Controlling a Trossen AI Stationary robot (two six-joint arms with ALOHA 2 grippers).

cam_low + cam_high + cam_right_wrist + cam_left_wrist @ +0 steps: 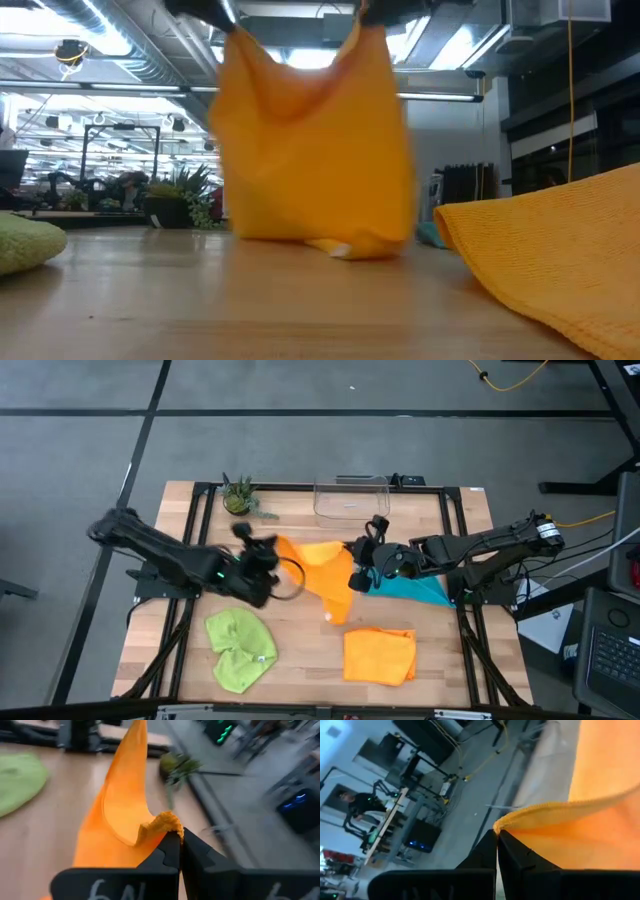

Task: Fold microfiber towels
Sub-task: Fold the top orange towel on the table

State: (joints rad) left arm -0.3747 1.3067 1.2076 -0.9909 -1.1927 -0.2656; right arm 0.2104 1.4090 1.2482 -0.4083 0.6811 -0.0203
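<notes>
- Left gripper [272, 547], centre-left of the high view: jaws clenched on one corner of the lifted orange towel [322, 572].
- Right gripper [358, 555], just right of centre: jaws clenched on the opposite corner; the towel hangs between both, its lower edge touching the table [300, 660].
- Second orange towel [380, 655], folded, lower centre-right.
- Lime green towel [240, 648], crumpled, lower left.
- Teal towel [418, 592], under the right arm.
- Clear bin [351, 498] and small plant [238, 497], upper edge.
</notes>
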